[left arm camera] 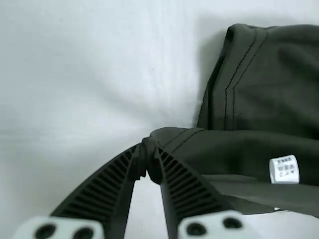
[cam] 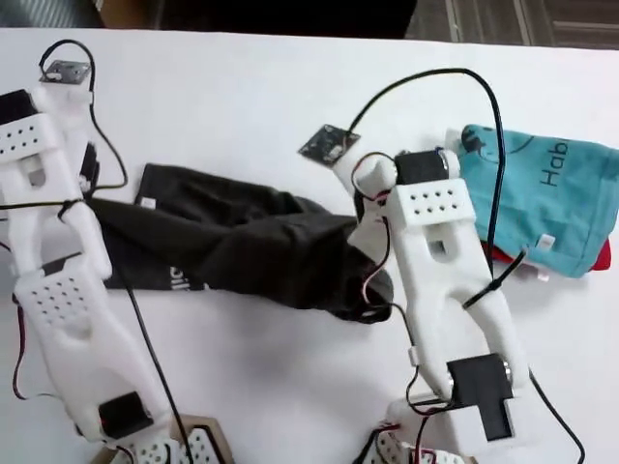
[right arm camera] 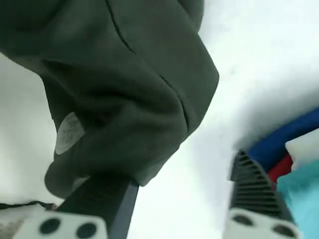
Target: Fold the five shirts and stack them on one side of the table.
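The left hand (left arm camera: 148, 158) is pinched shut on a small fold at the edge of the dark shirt (left arm camera: 264, 89), its two ribbed fingers meeting on the cloth. The hem stitching and a white label (left arm camera: 284, 170) lie just beside the grip, so the hold is probably on a corner or hem, a good place to anchor the cloth. The bare worktop (left arm camera: 75, 74) lies beyond.

In the right wrist view, the right hand (right arm camera: 184, 174) is spread wide and grips nothing. A bunched lump of the dark shirt (right arm camera: 124, 74) drapes against one finger, and the other finger stands next to the stack (right arm camera: 279, 149), where blue, red and teal layers show. I judge this hand is placed to take the loose end of the shirt.

From the high view, the dark shirt (cam: 242, 242) lies across the middle of the worktop, rumpled and half rolled, running from 9 o'clock toward the centre. The left arm (cam: 58, 290) reaches to its 9 o'clock end, and the right arm (cam: 440, 251) stands over its crumpled 3 o'clock end. The stack sits at the worktop's 3 o'clock edge with a teal shirt (cam: 542, 188) on top and red showing beneath, set aside there to leave the centre for folding. The dark shirt is not yet folded. It needs spreading flat first.
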`<state>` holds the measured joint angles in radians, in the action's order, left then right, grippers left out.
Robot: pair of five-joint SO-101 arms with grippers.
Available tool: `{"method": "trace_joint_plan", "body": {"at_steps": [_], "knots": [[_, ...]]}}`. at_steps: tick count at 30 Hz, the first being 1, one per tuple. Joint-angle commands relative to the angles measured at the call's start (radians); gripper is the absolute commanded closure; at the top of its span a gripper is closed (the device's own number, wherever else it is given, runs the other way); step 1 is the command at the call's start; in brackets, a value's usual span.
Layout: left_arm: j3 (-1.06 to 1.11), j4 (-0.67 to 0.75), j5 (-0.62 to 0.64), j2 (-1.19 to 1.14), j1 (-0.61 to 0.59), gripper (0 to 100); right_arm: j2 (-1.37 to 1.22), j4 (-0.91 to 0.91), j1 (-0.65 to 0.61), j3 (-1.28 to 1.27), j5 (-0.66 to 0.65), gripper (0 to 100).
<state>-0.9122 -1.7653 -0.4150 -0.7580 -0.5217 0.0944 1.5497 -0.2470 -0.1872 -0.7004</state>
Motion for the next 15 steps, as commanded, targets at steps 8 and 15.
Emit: {"method": "trace_joint_plan", "body": {"at_steps": [8,15], "knots": [[-0.042,-0.006,0.008,0.006,0.006,97,0.062,0.059,0.016,0.184,0.094,93.2],[-0.042,-0.006,0.008,0.005,0.006,97,0.061,0.124,0.001,0.311,0.175,93.7]]}}
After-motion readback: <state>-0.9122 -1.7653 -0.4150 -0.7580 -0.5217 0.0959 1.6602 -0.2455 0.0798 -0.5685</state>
